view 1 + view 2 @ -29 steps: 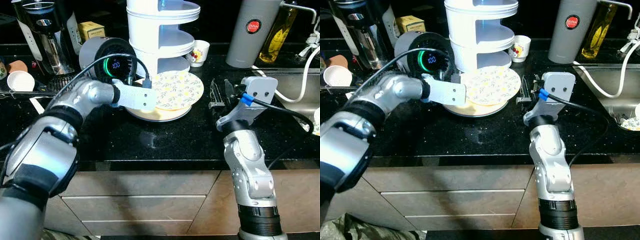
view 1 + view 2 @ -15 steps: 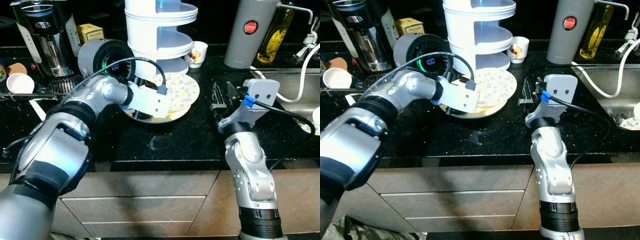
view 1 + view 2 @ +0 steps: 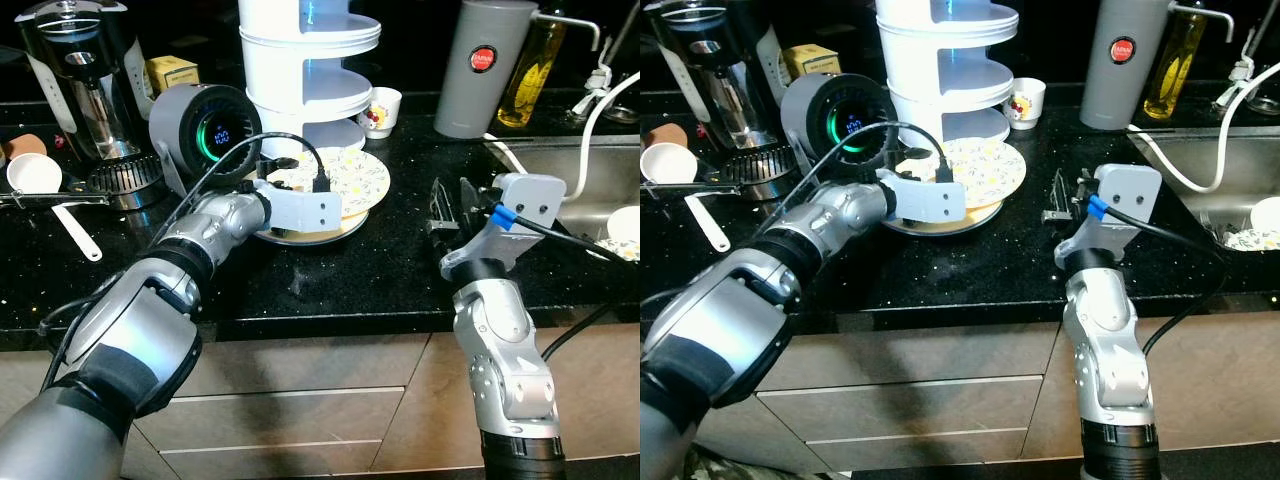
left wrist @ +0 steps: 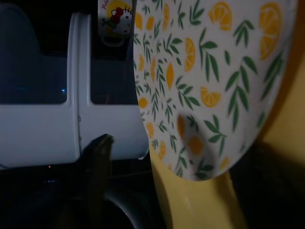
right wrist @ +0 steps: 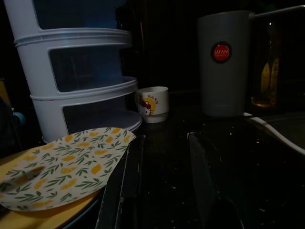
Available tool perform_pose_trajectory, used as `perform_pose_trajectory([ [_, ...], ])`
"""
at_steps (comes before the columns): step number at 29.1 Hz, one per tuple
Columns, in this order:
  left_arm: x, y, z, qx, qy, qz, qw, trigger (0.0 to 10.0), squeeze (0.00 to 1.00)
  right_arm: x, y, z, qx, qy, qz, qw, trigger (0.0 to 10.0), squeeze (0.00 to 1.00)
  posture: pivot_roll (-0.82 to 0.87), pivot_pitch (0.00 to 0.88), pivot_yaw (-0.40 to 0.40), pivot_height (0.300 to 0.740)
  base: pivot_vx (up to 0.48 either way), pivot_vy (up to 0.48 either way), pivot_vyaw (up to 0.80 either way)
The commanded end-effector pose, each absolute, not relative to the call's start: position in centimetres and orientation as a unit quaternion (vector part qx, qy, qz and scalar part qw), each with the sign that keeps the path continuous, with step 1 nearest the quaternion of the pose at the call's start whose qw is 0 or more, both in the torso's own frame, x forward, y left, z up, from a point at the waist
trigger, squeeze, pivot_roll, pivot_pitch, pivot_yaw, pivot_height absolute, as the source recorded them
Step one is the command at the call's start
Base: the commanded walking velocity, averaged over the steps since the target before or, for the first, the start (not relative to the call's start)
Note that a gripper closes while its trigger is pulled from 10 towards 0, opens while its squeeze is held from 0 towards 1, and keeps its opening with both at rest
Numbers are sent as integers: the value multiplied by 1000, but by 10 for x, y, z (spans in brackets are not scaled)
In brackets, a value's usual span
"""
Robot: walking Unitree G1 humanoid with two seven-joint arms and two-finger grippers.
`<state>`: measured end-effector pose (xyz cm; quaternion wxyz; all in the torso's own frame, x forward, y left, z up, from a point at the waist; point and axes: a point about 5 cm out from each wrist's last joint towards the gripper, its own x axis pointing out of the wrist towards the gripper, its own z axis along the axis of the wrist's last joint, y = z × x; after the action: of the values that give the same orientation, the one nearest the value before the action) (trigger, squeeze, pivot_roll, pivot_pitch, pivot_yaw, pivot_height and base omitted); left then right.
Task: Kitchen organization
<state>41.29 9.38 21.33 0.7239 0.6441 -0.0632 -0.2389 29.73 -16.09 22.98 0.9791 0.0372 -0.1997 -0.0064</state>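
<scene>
One lemon-and-leaf patterned plate (image 3: 345, 178) is stacked on a yellow plate (image 3: 300, 232). It's between the left gripper's open fingers. Right gripper (image 3: 452, 205) fingers are parted, holding nothing.

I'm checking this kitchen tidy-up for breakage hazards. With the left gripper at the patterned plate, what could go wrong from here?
1. The lemon-patterned plate lies tilted on the yellow plate beneath it; a slip by the left gripper could drop or chip it.
2. The white tiered rack and the round grey appliance stand close by; lifting may knock either.
3. The left arm's cable loops over the plate and could snag.
</scene>
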Motion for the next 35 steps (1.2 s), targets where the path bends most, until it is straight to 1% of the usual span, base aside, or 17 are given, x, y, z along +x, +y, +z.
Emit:
perform_pose_trajectory([
  [1, 410, 106, 192, 653, -32, -235, 719, 0, 0, 298, -160, 232, 35, -201, -7, 979, 10000, 0, 27, 87, 43, 740, 0, 0, 0],
  [6, 411, 106, 201, 651, -68, -215, 725, 0, 0, 299, -160, 233, 35, -202, -7, 979, 10000, 0, 31, 80, 37, 740, 0, 0, 0],
  [8, 411, 106, 204, 654, -85, -209, 722, 0, 0, 298, -160, 233, 35, -202, -7, 979, 10000, 0, 31, 79, 36, 740, 0, 0, 0],
  [9, 410, 106, 206, 661, -106, -211, 713, 0, 0, 299, -160, 233, 36, -202, -7, 979, 10000, 0, 33, 78, 36, 740, 0, 0, 0],
  [13, 409, 107, 207, 683, -128, -212, 688, 0, 0, 299, -160, 234, 37, -203, -7, 979, 10000, 0, 35, 78, 36, 740, 0, 0, 0],
  [18, 408, 111, 208, 700, -142, -219, 664, 0, 0, 300, -160, 234, 37, -203, -8, 978, 10000, 0, 43, 78, 33, 740, 0, 0, 0],
  [20, 408, 114, 210, 703, -149, -217, 661, 0, 0, 301, -160, 234, 38, -203, -7, 978, 10000, 0, 42, 77, 34, 740, 0, 0, 0],
  [22, 411, 119, 230, 698, -179, -185, 669, 0, 0, 301, -161, 235, 38, -204, -9, 978, 10000, 0, 43, 77, 33, 740, 0, 0, 0],
  [23, 411, 119, 230, 698, -179, -185, 669, 0, 0, 301, -161, 235, 38, -204, -9, 978, 10000, 0, 43, 77, 33, 740, 0, 0, 0],
  [24, 412, 120, 249, 683, -216, -159, 679, 10000, 0, 301, -161, 235, 37, -205, -10, 978, 10000, 0, 45, 75, 31, 740, 0, 0, 0],
  [27, 412, 120, 254, 678, -229, -154, 682, 10000, 0, 301, -162, 235, 37, -205, -11, 978, 10000, 0, 45, 75, 31, 740, 0, 0, 0],
  [28, 411, 121, 264, 679, -253, -144, 674, 10000, 0, 302, -163, 236, 46, -204, -13, 978, 10000, 0, 48, 75, 26, 740, 0, 0, 0],
  [30, 408, 123, 275, 674, -281, -152, 667, 10000, 0, 303, -169, 238, 63, -201, -13, 977, 10000, 0, 50, 76, 22, 740, 0, 0, 0],
  [32, 400, 125, 276, 676, -299, -204, 642, 10000, 0, 304, -183, 242, 87, -196, -11, 977, 10000, 0, 56, 77, 18, 740, 0, 0, 0],
  [33, 394, 126, 268, 669, -291, -255, 634, 10000, 0, 304, -191, 243, 95, -189, -14, 977, 10000, 0, 60, 75, 15, 740, 0, 0, 0],
  [34, 389, 127, 263, 664, -286, -289, 628, 10000, 0, 305, -197, 244, 99, -184, -15, 978, 10000, 0, 60, 75, 15, 740, 0, 0, 0],
  [35, 381, 131, 252, 660, -279, -334, 613, 10000, 0, 304, -204, 243, 76, -173, -15, 982, 10000, 0, 61, 75, 10, 740, 0, 0, 0],
])
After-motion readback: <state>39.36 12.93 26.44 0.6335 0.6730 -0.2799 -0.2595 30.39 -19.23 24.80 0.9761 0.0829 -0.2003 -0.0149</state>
